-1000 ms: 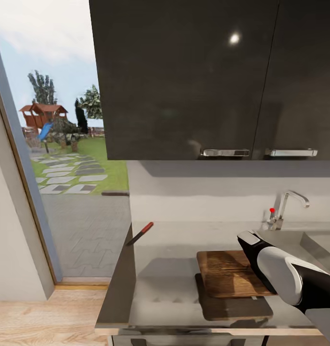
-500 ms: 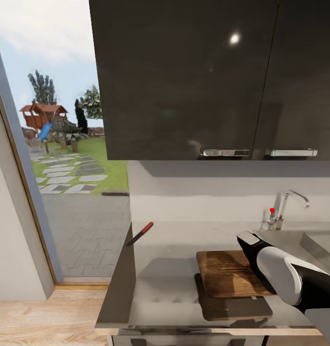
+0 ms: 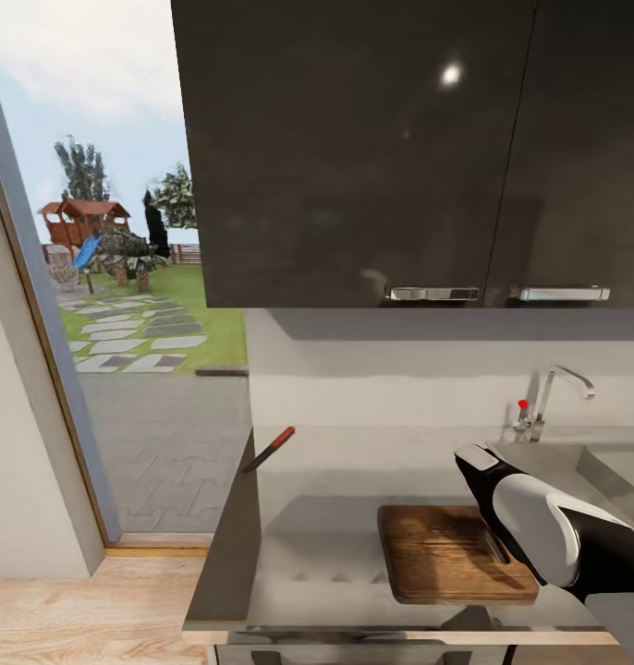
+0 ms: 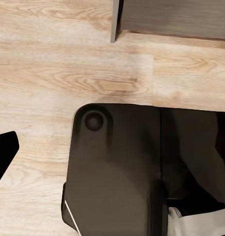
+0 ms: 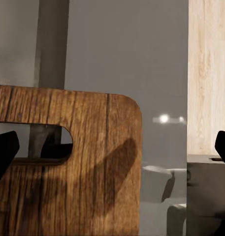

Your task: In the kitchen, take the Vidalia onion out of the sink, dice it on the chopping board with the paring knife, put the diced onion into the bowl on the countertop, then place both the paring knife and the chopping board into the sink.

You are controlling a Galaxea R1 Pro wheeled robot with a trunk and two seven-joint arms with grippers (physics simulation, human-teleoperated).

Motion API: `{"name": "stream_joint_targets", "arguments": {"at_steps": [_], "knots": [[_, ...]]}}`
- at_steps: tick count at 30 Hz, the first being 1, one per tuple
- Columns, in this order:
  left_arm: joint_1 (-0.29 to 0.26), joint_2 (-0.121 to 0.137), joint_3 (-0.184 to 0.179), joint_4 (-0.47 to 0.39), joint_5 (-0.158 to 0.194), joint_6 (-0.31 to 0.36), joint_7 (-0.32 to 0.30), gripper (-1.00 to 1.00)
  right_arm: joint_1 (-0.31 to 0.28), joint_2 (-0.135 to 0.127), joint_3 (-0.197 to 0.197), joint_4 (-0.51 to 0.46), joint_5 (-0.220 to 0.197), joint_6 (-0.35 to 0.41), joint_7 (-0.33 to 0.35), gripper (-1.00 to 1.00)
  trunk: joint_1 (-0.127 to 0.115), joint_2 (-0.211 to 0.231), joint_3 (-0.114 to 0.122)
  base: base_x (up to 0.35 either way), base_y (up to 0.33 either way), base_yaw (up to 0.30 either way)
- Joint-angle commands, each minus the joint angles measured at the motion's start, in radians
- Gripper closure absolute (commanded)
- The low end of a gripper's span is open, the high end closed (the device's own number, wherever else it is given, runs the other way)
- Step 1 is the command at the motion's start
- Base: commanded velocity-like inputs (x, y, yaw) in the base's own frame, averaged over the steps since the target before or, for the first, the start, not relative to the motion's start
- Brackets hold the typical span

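While your right gripper (image 5: 112, 147) hangs spread wide above it, the chopping board (image 3: 451, 552) lies flat on the countertop (image 3: 326, 517).

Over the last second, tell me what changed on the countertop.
The chopping board, held raised over its shadow a second ago, has dropped flat onto the countertop; the right gripper is open, its fingertips apart, one at the board's handle slot and the other beyond its edge. The paring knife, the tap and the right arm kept their places.
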Motion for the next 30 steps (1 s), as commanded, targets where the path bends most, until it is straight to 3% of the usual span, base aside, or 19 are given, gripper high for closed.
{"name": "stream_joint_targets", "arguments": {"at_steps": [1, 19, 26, 30], "knots": [[0.001, 0.000, 0.000, -0.001, 0.005, -0.001, 0.000, -1.00, 0.000, 0.000, -0.008, -0.001, 0.005, -0.001, -0.002, -1.00, 0.000, -0.001, 0.000, 0.000, 0.000, 0.000], [0.001, 0.000, 0.000, 0.007, 0.005, -0.001, -0.001, -1.00, 0.000, 0.006, -0.003, -0.049, 0.006, -0.002, -0.003, -1.00, 0.000, -0.001, 0.000, 0.000, 0.000, 0.000], [0.001, 0.000, 0.000, 0.008, 0.005, -0.001, -0.004, -1.00, 0.000, 0.013, 0.012, -0.191, 0.012, 0.029, -0.003, -1.00, 0.000, -0.001, 0.000, 0.000, 0.000, 0.000], [0.001, 0.000, 0.000, 0.008, 0.005, -0.001, -0.005, -1.00, 0.000, 0.029, 0.036, -0.291, 0.012, 0.106, -0.003, -1.00, 0.000, -0.001, 0.000, 0.000, 0.000, 0.000]]}}
